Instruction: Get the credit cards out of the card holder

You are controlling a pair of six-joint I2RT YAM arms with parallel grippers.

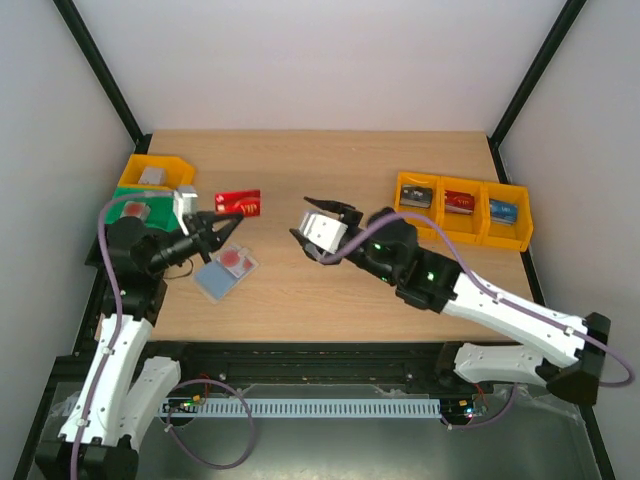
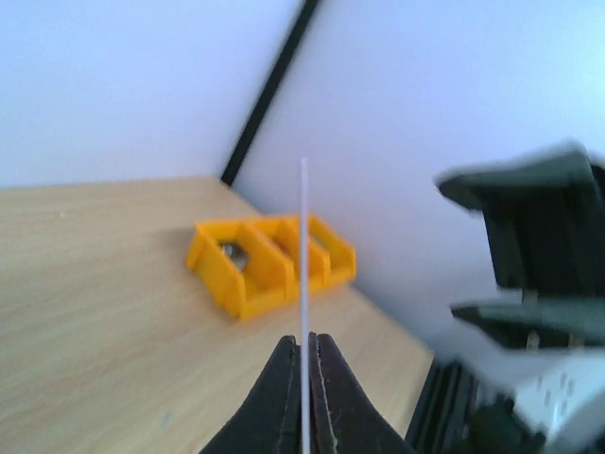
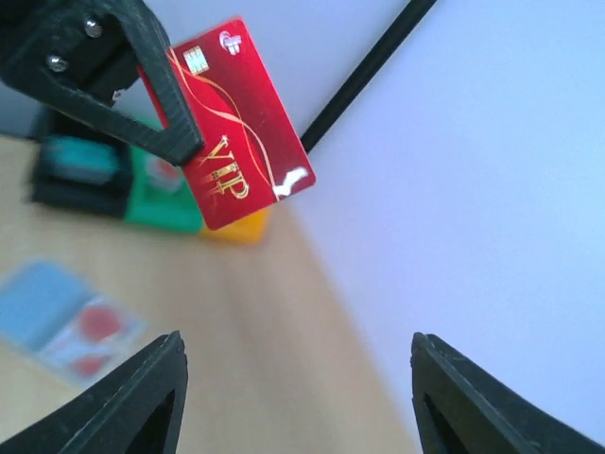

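A: Starting with the biggest thing, what carries everything?

B: A wooden tabletop (image 1: 330, 290), with the left arm (image 1: 118, 330) and the right arm (image 1: 500, 305) reaching over it from the near edge.

A: And the containers?

B: A row of three joined yellow bins (image 1: 462, 232) stands at the far right, each holding small items. At the far left there is a single yellow bin (image 1: 170, 162), with a green bin (image 1: 122, 196) just in front of it.

A: Where is the card holder?

B: The card holder (image 1: 225, 272) lies opened flat on the tabletop, blue inside facing up, just below the left arm's fingers and apart from them. A pale patch with a red round mark sits on it. I cannot tell whether that is another card.

A: What is the left gripper doing?

B: The left gripper (image 1: 236, 216) is closed tight on a red card (image 3: 241, 123) and holds it up off the tabletop. The left wrist view shows the card edge-on as a thin white line rising from between the fingers. The right wrist view shows its face, with gold lettering and a chip.

A: And the right gripper?

B: The right gripper (image 1: 310, 222) is spread wide with nothing between its fingers (image 3: 142, 397). It faces the raised card and is well apart from it.
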